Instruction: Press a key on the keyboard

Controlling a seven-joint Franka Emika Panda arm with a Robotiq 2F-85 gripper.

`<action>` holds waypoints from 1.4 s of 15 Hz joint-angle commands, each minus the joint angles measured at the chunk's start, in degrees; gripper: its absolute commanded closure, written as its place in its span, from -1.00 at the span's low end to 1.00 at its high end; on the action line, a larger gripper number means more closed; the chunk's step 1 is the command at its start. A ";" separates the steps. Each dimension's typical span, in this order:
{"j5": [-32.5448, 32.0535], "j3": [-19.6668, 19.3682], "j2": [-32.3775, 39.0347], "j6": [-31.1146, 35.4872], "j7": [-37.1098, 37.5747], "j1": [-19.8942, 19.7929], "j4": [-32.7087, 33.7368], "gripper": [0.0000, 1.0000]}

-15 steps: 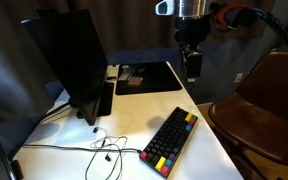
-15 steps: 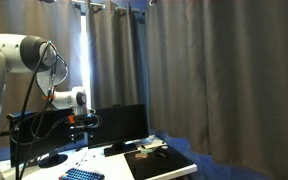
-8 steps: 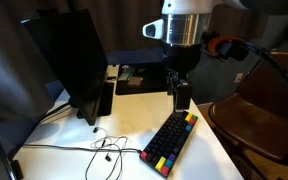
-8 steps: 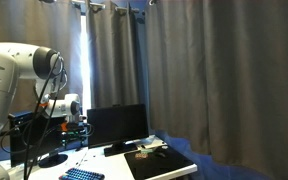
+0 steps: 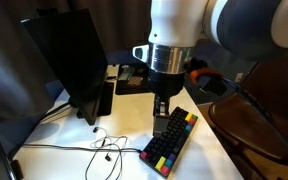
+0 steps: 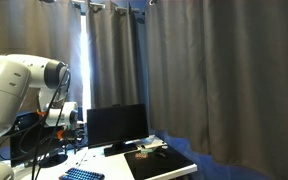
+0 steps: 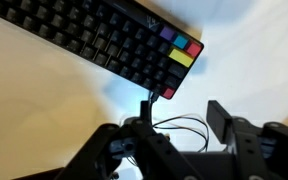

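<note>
The black keyboard [image 5: 170,142] lies diagonally on the white table, with red, yellow, green and blue keys along its edges. It also shows in the other exterior view [image 6: 82,174] and across the top of the wrist view [image 7: 104,40]. My gripper [image 5: 161,106] points down well above the table, near the keyboard's cable end. In the wrist view the gripper [image 7: 184,114] is open and empty, its fingers [image 7: 222,120] apart over bare table beside the keyboard's coloured corner. No fingertip touches a key.
A black monitor [image 5: 69,60] stands at the left. A flat black desk mat [image 5: 144,75] with small items lies behind the arm. Thin cables [image 5: 104,150] lie on the table beside the keyboard. A brown chair [image 5: 259,115] stands right of the table edge.
The arm has swung from above the desk mat toward the near side and lowered. The gripper now hangs well above the table, near the keyboard's cable end.
</note>
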 commanded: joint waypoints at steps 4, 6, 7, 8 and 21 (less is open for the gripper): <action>-1.05 -5.42 5.98 3.08 4.13 4.86 4.57 0.81; -0.62 -6.33 7.11 3.51 3.97 5.49 5.12 0.99; -0.30 -6.61 7.71 3.73 3.83 5.69 5.46 1.00; 0.35 -6.52 8.33 3.77 3.40 5.57 5.92 1.00; 5.23 -5.23 13.66 4.35 1.69 5.11 9.30 1.00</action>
